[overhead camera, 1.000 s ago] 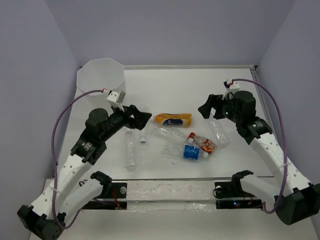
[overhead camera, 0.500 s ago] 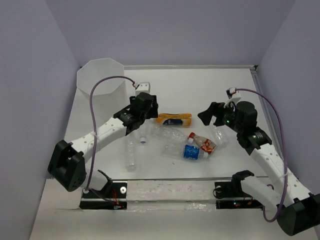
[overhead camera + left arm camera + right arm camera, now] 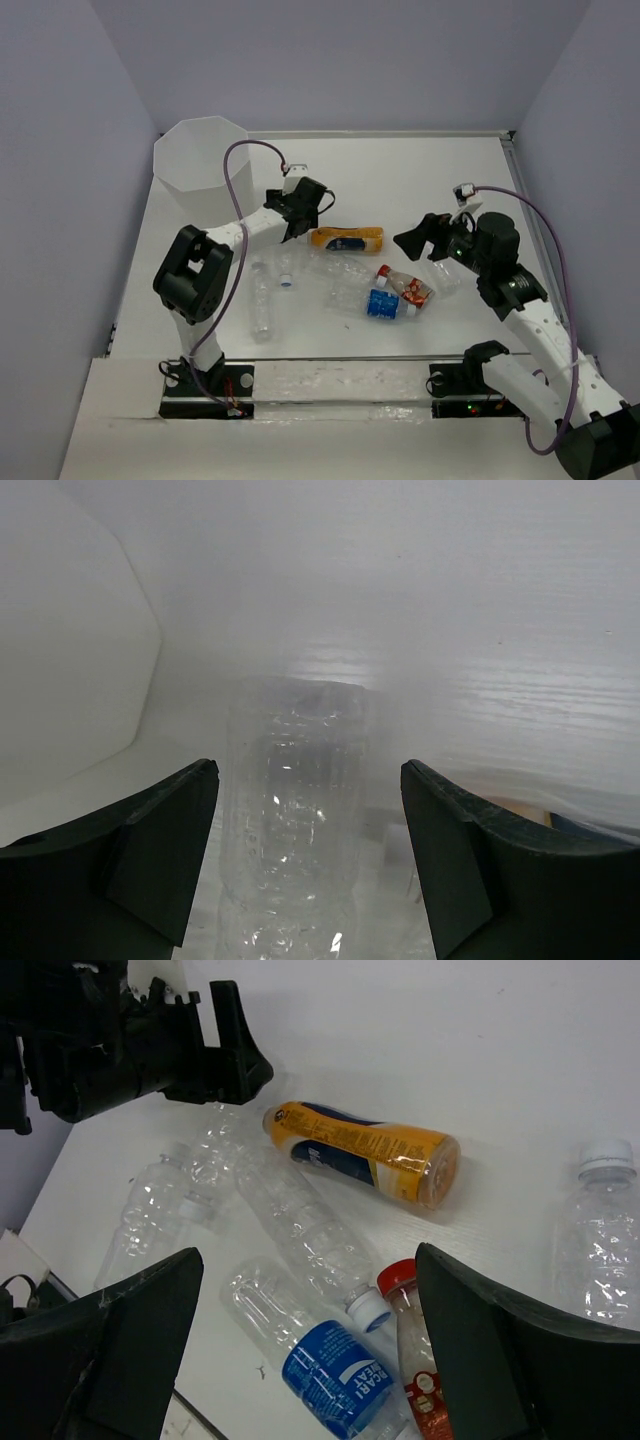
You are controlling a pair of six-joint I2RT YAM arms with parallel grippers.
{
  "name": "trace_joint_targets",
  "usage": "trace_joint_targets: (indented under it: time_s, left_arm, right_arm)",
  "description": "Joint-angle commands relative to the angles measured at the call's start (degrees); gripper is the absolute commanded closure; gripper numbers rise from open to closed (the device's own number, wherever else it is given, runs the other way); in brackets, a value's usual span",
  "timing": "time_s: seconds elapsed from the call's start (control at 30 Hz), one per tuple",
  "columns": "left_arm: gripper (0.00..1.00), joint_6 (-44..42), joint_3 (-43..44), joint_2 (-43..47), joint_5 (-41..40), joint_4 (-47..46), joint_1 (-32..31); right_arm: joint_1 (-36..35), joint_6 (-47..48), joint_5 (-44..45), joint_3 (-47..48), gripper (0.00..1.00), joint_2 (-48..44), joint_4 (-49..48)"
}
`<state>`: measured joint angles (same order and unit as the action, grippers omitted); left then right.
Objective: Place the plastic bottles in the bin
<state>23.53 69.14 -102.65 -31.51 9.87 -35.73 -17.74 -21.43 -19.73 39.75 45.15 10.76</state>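
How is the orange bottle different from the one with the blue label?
The orange bottle is orange nearly all over; the blue-labelled bottle is clear with a blue band. The orange bottle lies farther back on the table; the blue-labelled bottle lies nearer the front, beside the red-capped bottle. Both lie on their sides.

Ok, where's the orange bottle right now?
In the top view, the orange bottle lies on its side mid-table, just right of the left claw, with a clear bottle beside it on the near side.
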Motion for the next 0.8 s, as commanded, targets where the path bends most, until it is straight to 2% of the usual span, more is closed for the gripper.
trace_joint_targets:
  time_s: [0.0,0.23,0.37,0.47,0.53,0.6,0.77]
  left_arm:
    - [0.15,-0.76,2.49,-1.76,-1.98,-1.34,1.45]
    - [0.19,-1.03,2.05,-4.31,-0.22,-3.19,2.76]
    - [0.31,-1.03,2.40,-5.28,0.13,-4.24,3.56]
    - [0.52,-1.03,2.05,-3.71,-0.05,-4.94,3.65]
    - [0.58,-1.12,1.96,-2.21,-0.13,-5.03,3.73]
    - [0.63,-1.29,1.52,0.68,-0.14,-4.95,3.56]
    - [0.65,-1.38,0.46,9.66,3.02,-3.63,2.85]
  right_arm:
    - [-0.19,-0.72,-1.89,-0.64,0.08,-0.59,-2.85]
    - [-0.19,-0.89,-2.07,-0.55,0.09,0.47,-3.12]
    - [-0.19,-1.16,-2.25,-0.72,0.09,0.65,-3.12]
    - [-0.19,-1.51,-2.42,-1.16,0.09,0.38,-3.12]
    - [-0.19,-1.77,-2.34,-1.34,0.09,0.38,-3.12]
    - [-0.19,-1.95,-2.51,-1.34,0.09,0.82,-3.21]
    - [-1.86,-3.00,-3.65,-1.34,0.09,1.61,-4.52]
